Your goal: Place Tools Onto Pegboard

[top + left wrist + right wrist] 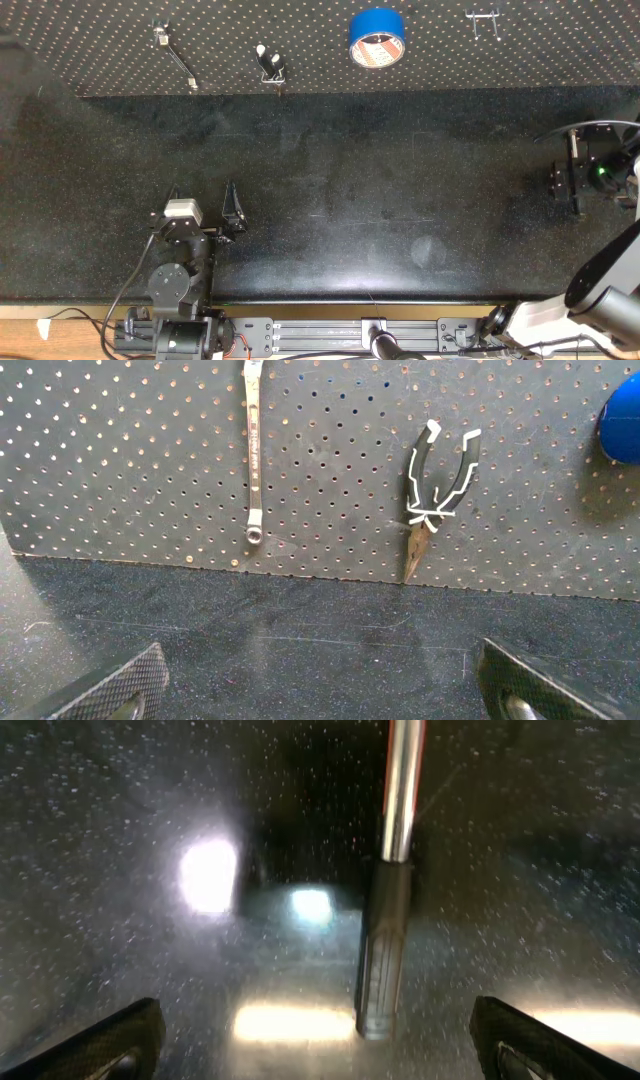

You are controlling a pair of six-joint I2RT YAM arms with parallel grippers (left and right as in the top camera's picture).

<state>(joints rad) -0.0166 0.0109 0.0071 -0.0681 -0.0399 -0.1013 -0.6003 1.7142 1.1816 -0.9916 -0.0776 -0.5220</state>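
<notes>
Wrench [175, 58], pliers [270, 66] and tape [377, 39] hang on the pegboard [100, 50] beside a bare hook [483, 22]. Away from the pegboard, a black-handled tool [385, 950], probably the last, lies under the spread right claw [318, 1042].

The tool [385, 950] is blurred, its shaft cut off; the blue tape roll [622, 420] is cropped at the edge.

- Top view: even, rather dim light; the black table [400, 150] shows a faint sheen.
- Right wrist view: bright glare patches lie on the table beside the metal tool [385, 960], which is blurred.
</notes>
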